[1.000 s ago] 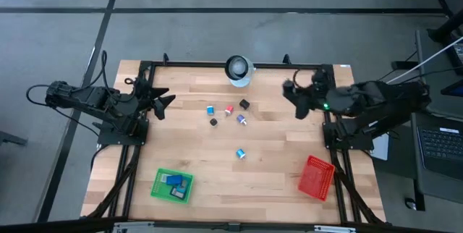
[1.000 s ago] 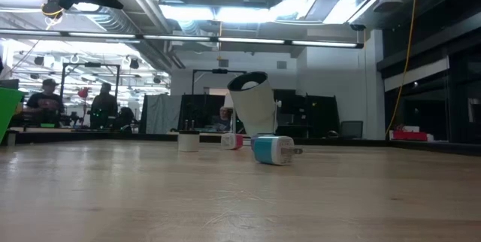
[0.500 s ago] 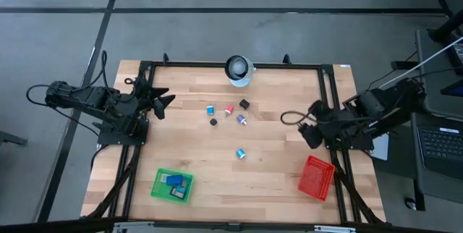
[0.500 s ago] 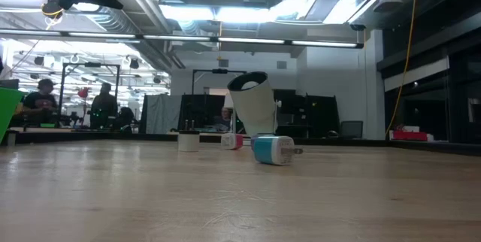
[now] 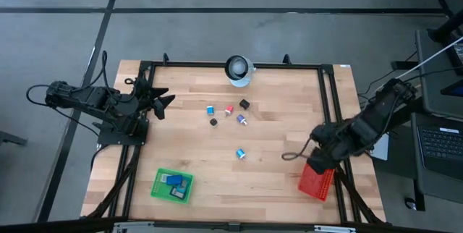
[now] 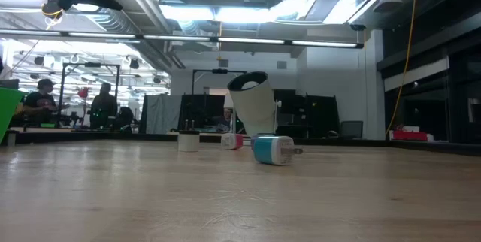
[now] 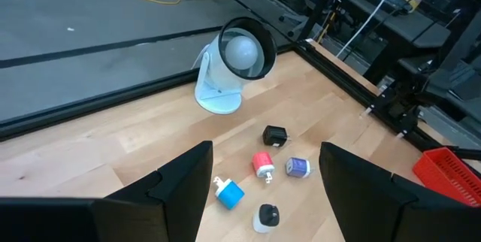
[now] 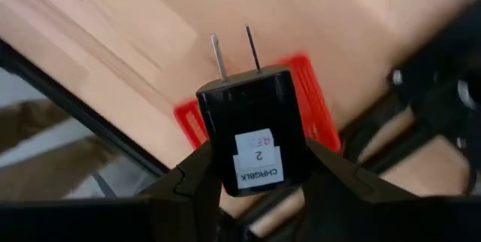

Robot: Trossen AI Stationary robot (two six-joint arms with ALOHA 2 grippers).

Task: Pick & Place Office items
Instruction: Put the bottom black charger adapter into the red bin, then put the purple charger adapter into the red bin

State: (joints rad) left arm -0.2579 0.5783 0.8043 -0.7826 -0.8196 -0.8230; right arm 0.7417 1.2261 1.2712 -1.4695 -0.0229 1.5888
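Two pincers: my right pincer hangs over the red mesh basket by the worktop's front right corner; my left pincer waits at the left edge.
Right pincer state: clamped on a black plug-in charger block with two metal prongs and a white label; its fingers press both sides of the block.
Left pincer state: spread wide, holding nothing, fingers apart in the left wrist view.
Held charger: prongs point away from my wrist, toward the basket and the wooden worktop below.
Loose items: five small pieces lie in a cluster on the back half of the worktop, near the middle: a blue and white plug block, a red and white plug block, a small black cube charger, a purple and white block and a small black and white piece.
Sixth item: a teal and white plug block lies alone near the worktop's centre, well apart from the cluster.
Green mesh basket: near the front left corner, with blue items inside.
White round lamp-like object with a dark rim: at the middle of the back edge.
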